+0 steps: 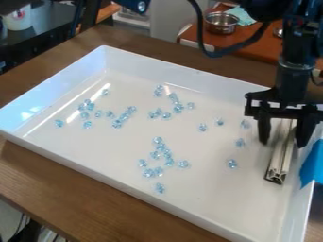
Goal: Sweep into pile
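Gripper (284, 137) is hanging over the tray (104, 189) near its right edge. The upper end of the metal bar (279, 163) is disappearing behind the gripper; a blue object (313, 165) at the tray's right edge is being cut off by the view, as is the tray's near right corner. Fingers are standing apart, one on each side of the bar; contact with it is remaining unclear. Light-blue beads (157, 140) are lying scattered and in loose clusters, mostly from the tray's left edge to its middle, a few nearer the bar.
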